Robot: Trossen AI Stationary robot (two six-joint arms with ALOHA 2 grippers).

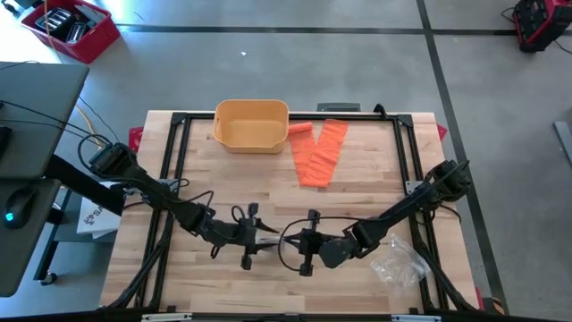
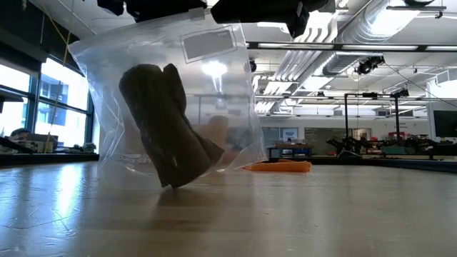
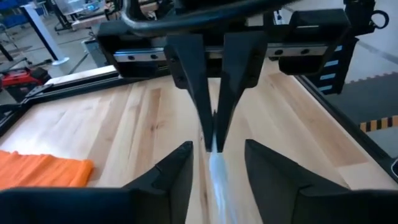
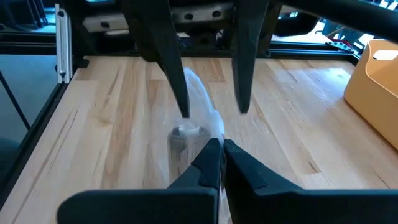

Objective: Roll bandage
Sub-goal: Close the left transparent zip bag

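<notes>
A clear plastic bag (image 2: 171,107) holding a dark bandage roll (image 2: 168,125) hangs over the wooden table (image 1: 357,201), front centre. Right gripper (image 4: 217,149) is clenched on the bag's edge; left gripper (image 3: 214,162) stands released around it. Orange bandage (image 1: 320,152) lies beside the yellow bin (image 1: 251,123). Grey concrete floor surrounds the table. The bag's white label is unreadable.

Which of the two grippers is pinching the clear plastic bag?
The right gripper, shut on the edge of the clear plastic bag; the left gripper stands open around it.
</notes>
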